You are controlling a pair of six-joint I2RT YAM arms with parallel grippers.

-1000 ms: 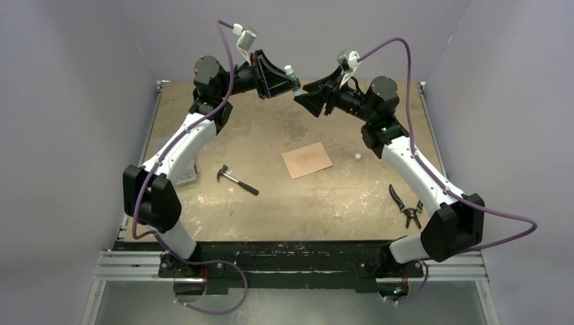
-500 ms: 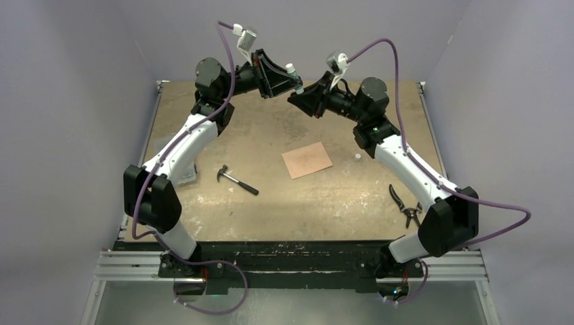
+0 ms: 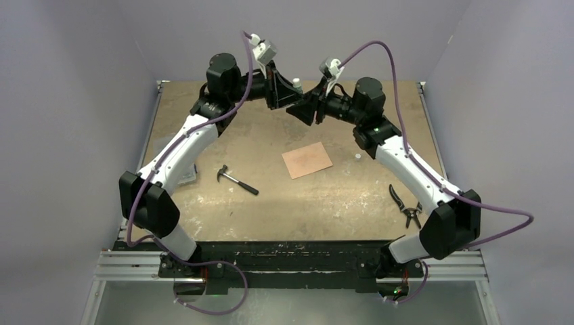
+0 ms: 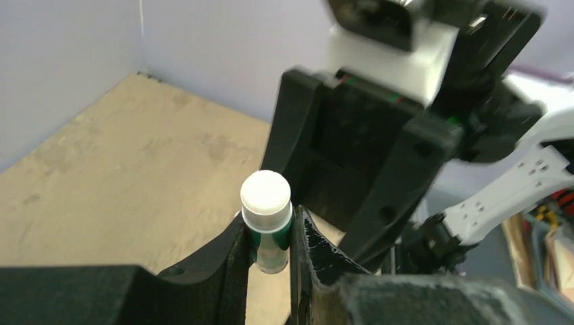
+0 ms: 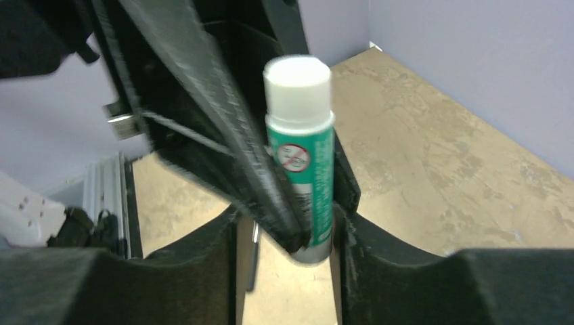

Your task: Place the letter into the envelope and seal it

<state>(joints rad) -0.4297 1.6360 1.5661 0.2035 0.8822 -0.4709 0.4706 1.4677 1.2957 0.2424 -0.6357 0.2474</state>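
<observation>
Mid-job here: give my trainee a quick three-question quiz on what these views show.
1. True or false: the left gripper is clamped on the glue stick.
2. Which tool lies on the table to the right of the salmon paper? A wrench; B pliers; C scissors.
3. Fill in: the glue stick's cap is ____ in colour.
Key: 1 true; 2 B; 3 white.

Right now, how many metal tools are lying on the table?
2: a hammer left of the pink paper, and pliers near the right edge of the table. More could be hidden from view.
</observation>
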